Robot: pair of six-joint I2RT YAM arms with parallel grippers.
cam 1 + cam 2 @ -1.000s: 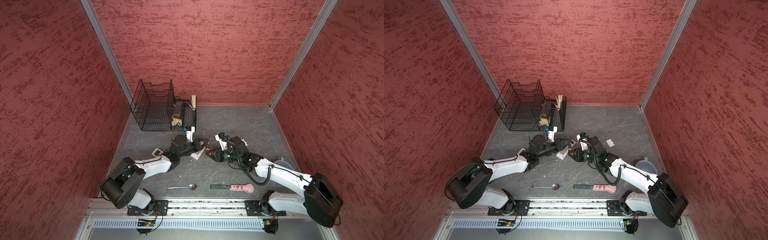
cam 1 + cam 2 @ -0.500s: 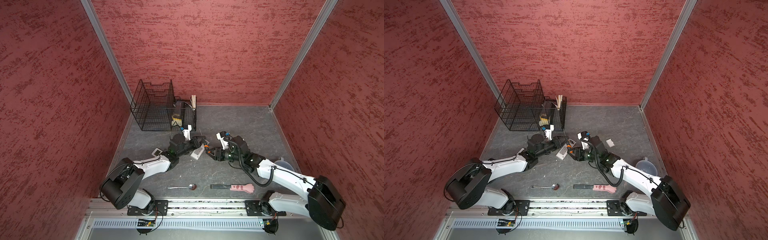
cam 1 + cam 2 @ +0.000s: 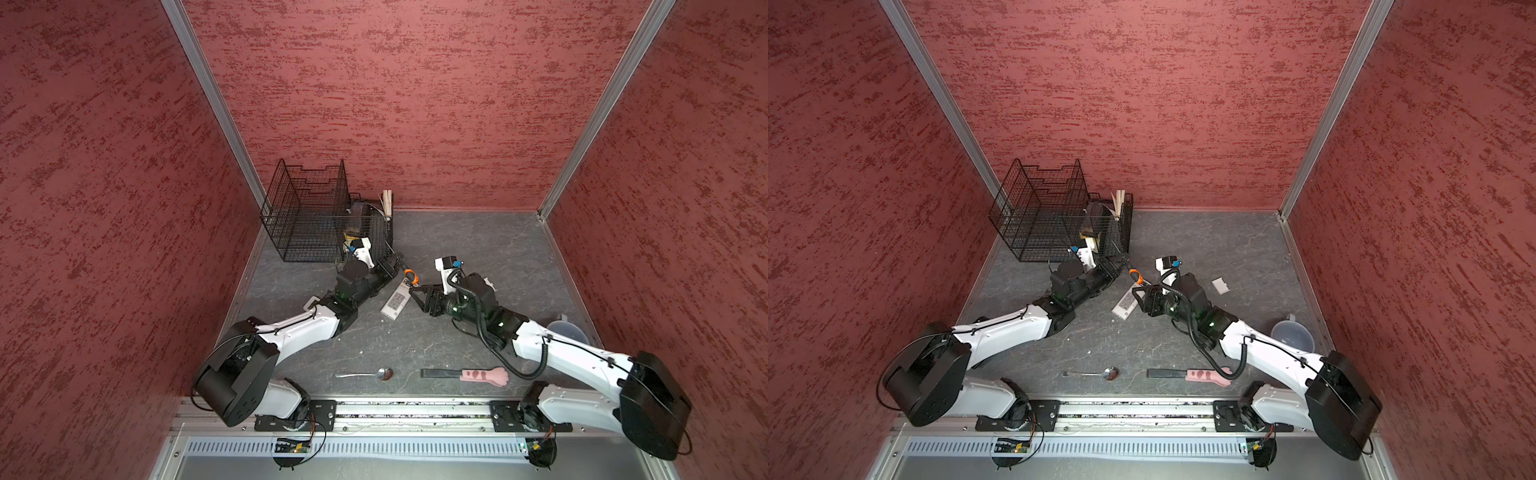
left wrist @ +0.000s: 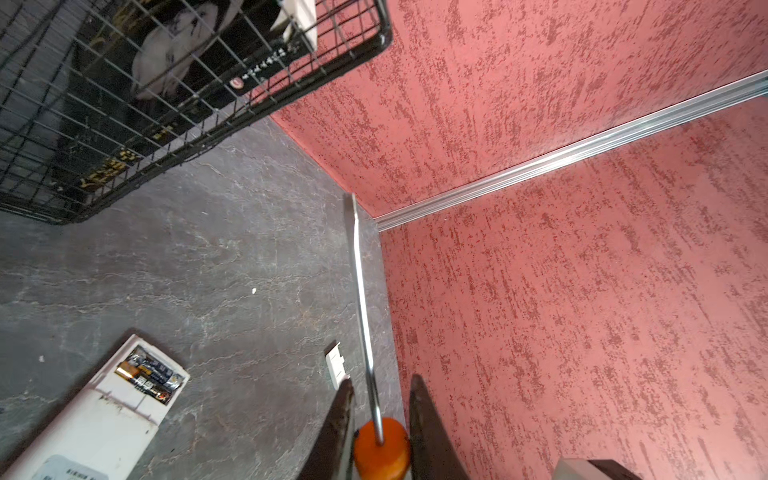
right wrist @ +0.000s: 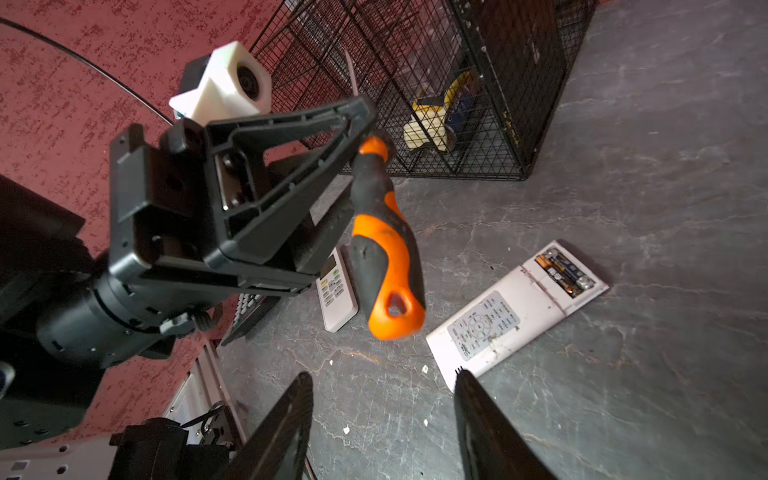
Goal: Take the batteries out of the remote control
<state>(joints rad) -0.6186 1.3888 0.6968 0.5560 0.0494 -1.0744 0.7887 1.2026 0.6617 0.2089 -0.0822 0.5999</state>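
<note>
Widened since a second ago, the right hand [image 5: 382, 374] stands part open and empty, clear of the screwdriver [image 5: 384, 245] that the left hand [image 4: 380, 395] alone pinches at its collar; beyond, the remote control [image 5: 498, 324] lies cover-off on the table [image 5: 623, 208], batteries [image 5: 563, 272] still seated, so prying likely comes next: blade tip under one battery's end

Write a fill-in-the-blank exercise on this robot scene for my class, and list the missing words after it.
1. The left gripper is shut on the orange-and-black handle of a ____.
2. The batteries sit in the open compartment of a white ____.
3. The right gripper holds nothing; its jaws stand ____.
4. Beside the pink-handled knife on the table lies a metal ____.

Missing words: screwdriver; remote; open; spoon.
</note>
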